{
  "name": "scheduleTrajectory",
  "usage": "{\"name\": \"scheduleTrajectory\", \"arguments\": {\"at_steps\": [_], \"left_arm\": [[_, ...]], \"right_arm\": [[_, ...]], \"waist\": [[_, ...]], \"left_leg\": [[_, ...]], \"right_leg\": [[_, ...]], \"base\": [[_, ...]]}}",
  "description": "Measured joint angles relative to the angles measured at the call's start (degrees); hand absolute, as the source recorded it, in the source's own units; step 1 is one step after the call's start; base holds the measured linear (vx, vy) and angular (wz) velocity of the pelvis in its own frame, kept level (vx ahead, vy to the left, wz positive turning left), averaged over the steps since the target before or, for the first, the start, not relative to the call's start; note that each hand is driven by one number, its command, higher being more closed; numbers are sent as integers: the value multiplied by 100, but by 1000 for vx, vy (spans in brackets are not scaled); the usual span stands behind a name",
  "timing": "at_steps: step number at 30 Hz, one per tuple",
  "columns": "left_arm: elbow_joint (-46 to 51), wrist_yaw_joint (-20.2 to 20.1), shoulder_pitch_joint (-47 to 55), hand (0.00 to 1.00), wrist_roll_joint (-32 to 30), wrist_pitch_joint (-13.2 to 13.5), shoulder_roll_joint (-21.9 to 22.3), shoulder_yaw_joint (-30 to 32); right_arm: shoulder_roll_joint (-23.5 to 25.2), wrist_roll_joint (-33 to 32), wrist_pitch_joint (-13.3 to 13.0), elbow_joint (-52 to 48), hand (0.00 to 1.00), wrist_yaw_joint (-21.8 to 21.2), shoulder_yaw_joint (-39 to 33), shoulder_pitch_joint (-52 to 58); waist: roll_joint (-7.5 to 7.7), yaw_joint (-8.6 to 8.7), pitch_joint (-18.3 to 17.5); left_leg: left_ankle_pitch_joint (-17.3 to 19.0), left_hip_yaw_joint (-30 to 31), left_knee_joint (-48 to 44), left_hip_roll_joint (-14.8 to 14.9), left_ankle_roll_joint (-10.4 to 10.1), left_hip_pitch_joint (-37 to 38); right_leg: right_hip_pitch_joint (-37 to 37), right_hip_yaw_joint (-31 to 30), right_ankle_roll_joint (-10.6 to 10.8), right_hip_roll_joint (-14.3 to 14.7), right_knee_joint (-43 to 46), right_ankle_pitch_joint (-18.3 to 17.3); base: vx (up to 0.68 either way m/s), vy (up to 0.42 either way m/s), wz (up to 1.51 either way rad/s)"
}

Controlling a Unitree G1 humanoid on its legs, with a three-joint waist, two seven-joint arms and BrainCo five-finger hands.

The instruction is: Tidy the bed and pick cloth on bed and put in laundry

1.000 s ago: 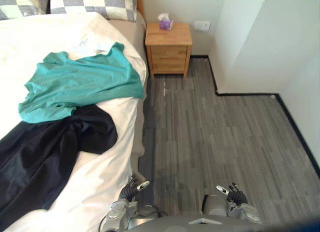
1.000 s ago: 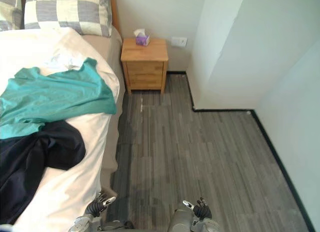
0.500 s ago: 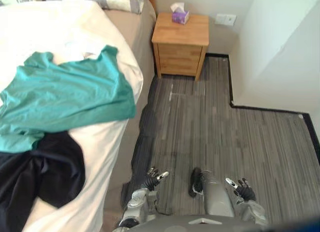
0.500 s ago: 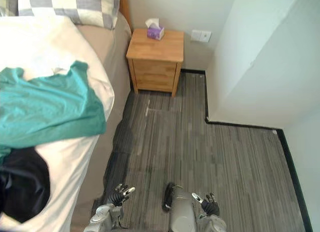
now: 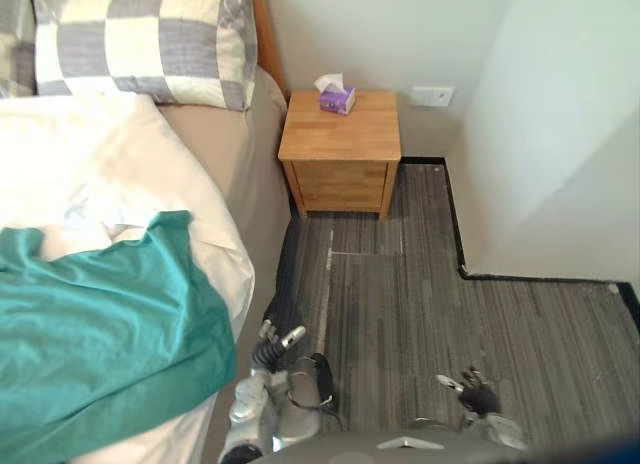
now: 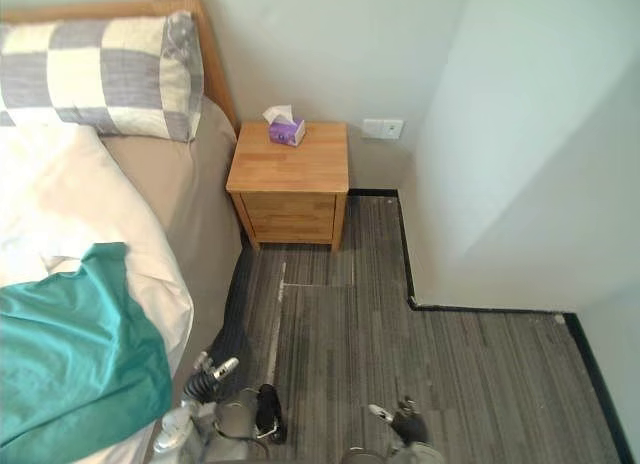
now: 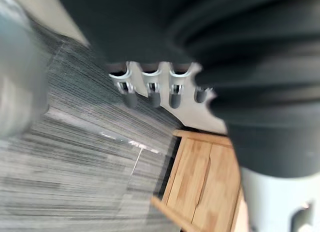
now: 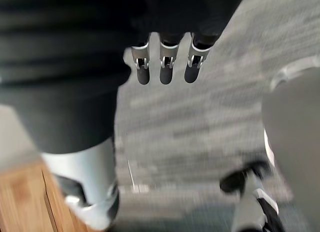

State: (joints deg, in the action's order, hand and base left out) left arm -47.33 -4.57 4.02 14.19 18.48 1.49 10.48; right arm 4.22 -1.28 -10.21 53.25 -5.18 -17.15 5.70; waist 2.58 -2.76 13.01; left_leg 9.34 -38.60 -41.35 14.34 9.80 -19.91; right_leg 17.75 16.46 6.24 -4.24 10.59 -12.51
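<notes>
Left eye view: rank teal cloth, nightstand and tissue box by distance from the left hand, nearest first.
From the left hand:
1. teal cloth, on the bed, to the hand's left.
2. nightstand, ahead by the wall.
3. tissue box, on the nightstand's far part.

We observe one teal cloth, spread out and wrinkled, lying on the white duvet of the bed, reaching the duvet's floor-side edge.

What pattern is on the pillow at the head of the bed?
The pillow has a checked pattern of grey and cream squares, clearest in the left eye view.
</notes>
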Motion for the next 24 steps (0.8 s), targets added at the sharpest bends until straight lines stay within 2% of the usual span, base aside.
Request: {"name": "scheduleTrajectory", "arguments": {"at_steps": [1, 2, 3, 4, 5, 6, 7, 8, 9, 10, 11, 13, 14, 15, 17, 18, 19, 20, 21, 22, 23, 24], "left_arm": [[-2, 13, -36, 0, 6, -47, 2, -99], [-22, 29, 12, 0, 11, -52, 55, -159], [-189, 87, -10, 0, 7, -70, -49, -203], [-369, 149, -106, 0, 18, -198, -93, -197], [-404, 163, -114, 0, 16, -254, -117, -198], [-556, 224, -142, 0, 10, -383, -169, -280], [-643, 232, -144, 0, 4, -440, -193, -398], [-673, 231, -139, 0, 5, -443, -189, -425], [-813, 209, -136, 0, 26, -444, -211, -581], [-902, 148, -126, 0, 32, -456, -236, -660], [-930, 103, -133, 0, 36, -460, -243, -693], [-1076, -107, -204, 0, 38, -549, -260, -836], [-1078, -153, -204, 0, 39, -574, -252, -835], [-1066, -184, -210, 0, 43, -593, -227, -821], [-955, -200, -197, 0, 52, -658, -183, -706], [-926, -216, -182, 0, 50, -658, -164, -634], [-780, -264, -97, 0, 44, -656, -147, -436], [-745, -270, -87, 0, 35, -652, -155, -337], [-696, -263, -82, 0, 30, -652, 22, -66], [-694, -262, -73, 0, 29, -652, 76, -3], [-697, -247, -8, 0, 35, -647, 215, 273], [-697, -249, 13, 0, 35, -644, 240, 326]], "right_arm": [[-105, -6, -52, -1, 0, 66, -58, 50], [-179, 0, -83, -2, 0, 82, -55, 108], [-148, 41, -153, 200, 0, 136, -9, -51], [-256, 83, -153, 345, 0, 158, 84, -297], [-257, 140, -150, 370, 0, 179, 119, -373], [-276, 257, -157, 411, 0, 234, 197, -539], [-291, 271, -162, 416, 0, 269, 212, -559], [-302, 271, -164, 419, 0, 282, 213, -547], [-341, 271, -173, 421, 0, 312, 228, -466], [-380, 270, -208, 405, 0, 314, 331, -398], [-392, 268, -224, 397, 0, 314, 363, -364], [-540, 177, -274, 387, 0, 340, 386, -303], [-552, 151, -275, 391, 0, 363, 382, -302], [-549, 139, -277, 392, 0, 401, 385, -246], [-472, 139, -293, 395, 0, 424, 464, -200], [-446, 135, -300, 396, 0, 424, 534, -197], [-378, 115, -330, 396, 0, 421, 723, -189], [-339, 115, -330, 391, 0, 415, 815, -182], [-508, 120, -328, 385, 0, 412, 930, -223], [-528, 106, -326, 387, 0, 421, 936, -250], [-554, 83, -299, 383, 0, 422, 1035, -352], [-555, 80, -286, 377, 0, 422, 1078, -366]], "waist": [[203, -2, -156], [141, 2, -221], [361, 2, -341], [390, 5, -370], [368, 6, -359], [261, 48, -301], [124, 49, -238], [66, 57, -213], [-73, 121, -180], [-104, 234, -186], [-98, 265, -179], [-161, 401, -77], [-156, 413, -74], [-108, 411, -65], [-40, 317, -79], [-25, 314, -87], [105, 307, -109], [217, 316, -133], [-48, 218, -181], [-120, 180, -206], [-305, 169, -277], [-335, 187, -294]], "left_leg": [[-118, -305, 1535, -773, -75, 240], [-287, -308, 1994, -901, -7, 312], [3, -311, 2240, -1334, 404, 517], [292, -177, 2154, -1429, 418, 640], [377, -133, 2118, -1456, 395, 712], [495, 49, 2140, -1552, 357, 1010], [505, 354, 2335, -1672, 339, 1363], [495, 479, 2449, -1714, 322, 1527], [433, 872, 2794, -1839, 220, 1967], [390, 1264, 3027, -1921, 153, 2239], [377, 1430, 3100, -1949, 132, 2327], [317, 2437, 3226, -1931, 35, 2716], [308, 2613, 3232, -1920, 11, 2765], [339, 3101, 3251, -1889, -132, 2858], [462, 3956, 3171, -1829, -385, 2914], [516, 4164, 3102, -1822, -463, 2882], [640, 4538, 2989, -1881, -623, 2845], [681, 4656, 2951, -1913, -682, 2844], [711, 4777, 2928, -1664, -877, 2800], [735, 4820, 2942, -1563, -934, 2787], [655, 4874, 3097, -1275, -1125, 2789], [605, 4862, 3158, -1209, -1192, 2792]], "right_leg": [[166, 63, 58, -227, 208, 12], [186, 37, 63, -184, 293, 14], [229, 38, 65, -357, 755, 2], [-114, -18, 256, -588, 1729, 221], [-250, -35, 264, -640, 2146, 243], [-779, -100, 203, -873, 3694, 306], [-1207, -24, 155, -1026, 4777, 284], [-1333, 54, 106, -1077, 5026, 253], [-1695, 249, -33, -1183, 5364, 134], [-2082, 256, -46, -1197, 5302, 19], [-2226, 249, -26, -1195, 5217, -57], [-2649, 63, -33, -1108, 3950, -375], [-2679, -24, -30, -1090, 3631, -372], [-2779, -351, -22, -1023, 2739, -305], [-2837, -1305, -28, -838, 1470, 157], [-2808, -1586, -25, -773, 1224, 298], [-2662, -2134, -10, -677, 805, 492], [-2617, -2274, 92, -663, 798, 528], [-2634, -2040, -41, -472, 950, 376], [-2639, -1952, -66, -422, 960, 355], [-2581, -1553, -197, -302, 937, 309], [-2539, -1464, -223, -276, 916, 297]], "base": [[406, 263, 79], [520, 331, 122], [552, 227, 67], [570, 193, 67], [562, 157, 39], [614, 207, 55], [510, 168, 62], [564, 165, 100], [443, 87, 140], [443, 87, 153], [402, -46, 188], [409, -152, 212], [331, -210, 215], [291, -253, 208], [295, -359, 215], [257, -438, 179], [192, -392, 137], [246, -571, 132], [144, -372, 65], [221, -480, 70], [155, -281, 54], [270, -456, 105]]}}
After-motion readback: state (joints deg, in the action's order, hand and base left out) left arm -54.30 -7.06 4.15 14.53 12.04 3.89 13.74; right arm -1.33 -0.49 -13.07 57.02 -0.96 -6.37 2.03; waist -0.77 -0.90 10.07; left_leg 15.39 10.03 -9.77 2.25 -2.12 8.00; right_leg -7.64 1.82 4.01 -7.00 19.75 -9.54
